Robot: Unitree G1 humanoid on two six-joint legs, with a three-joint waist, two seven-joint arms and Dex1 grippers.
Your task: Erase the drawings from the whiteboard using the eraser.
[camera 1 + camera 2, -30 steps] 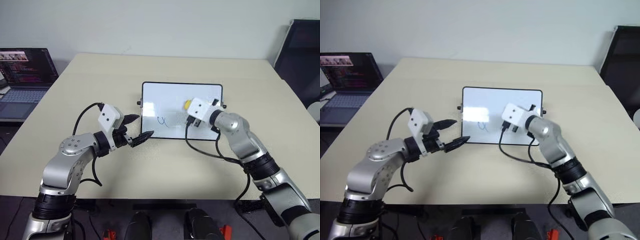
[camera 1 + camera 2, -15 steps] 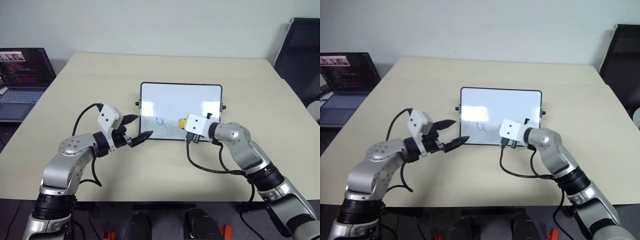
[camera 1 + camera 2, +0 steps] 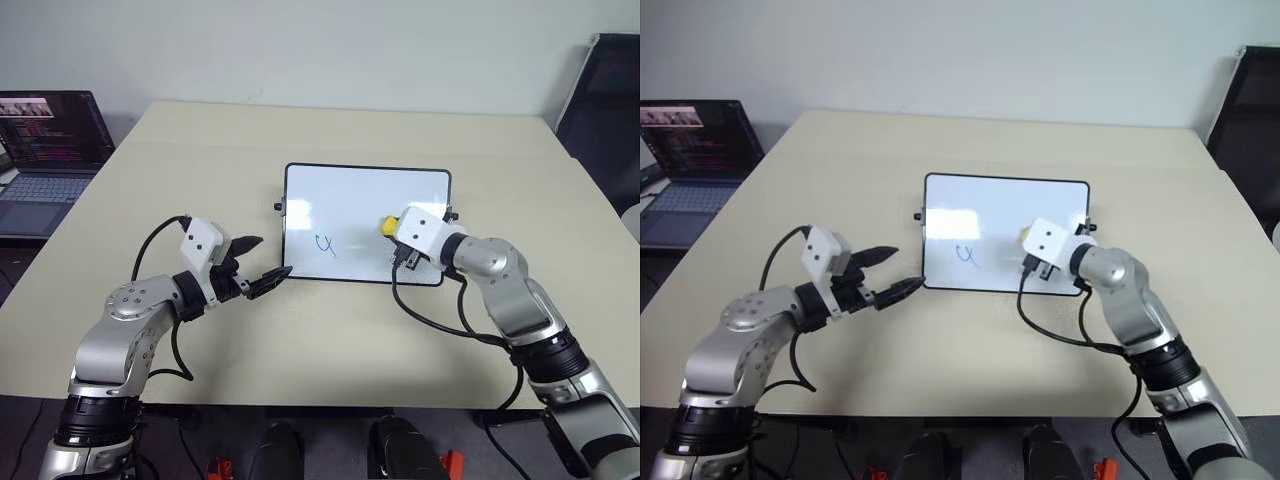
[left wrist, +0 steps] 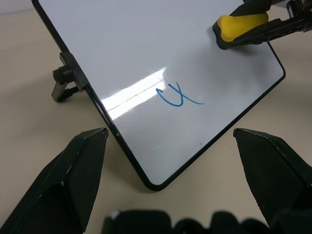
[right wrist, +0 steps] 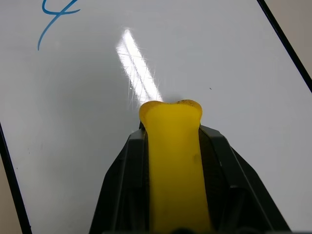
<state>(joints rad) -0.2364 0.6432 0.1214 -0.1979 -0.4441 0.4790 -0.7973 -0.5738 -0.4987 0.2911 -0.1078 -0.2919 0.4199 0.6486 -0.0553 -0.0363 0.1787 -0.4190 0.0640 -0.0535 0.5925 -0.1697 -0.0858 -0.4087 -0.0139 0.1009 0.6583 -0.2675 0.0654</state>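
beige table, pale wall, laptop.

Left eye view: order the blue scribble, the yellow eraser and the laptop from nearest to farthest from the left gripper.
1. The blue scribble, on the whiteboard just beyond the left gripper, toward the right arm.
2. The eraser, farther across the board, held in the right gripper's jaws.
3. The laptop, off the table's left edge, farthest.

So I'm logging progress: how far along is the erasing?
Mostly done: the whiteboard looks clean apart from one blue scribble. In hand: the right gripper holds the eraser over the board's right side. Left: wiping that scribble. The left gripper is open beside the board.
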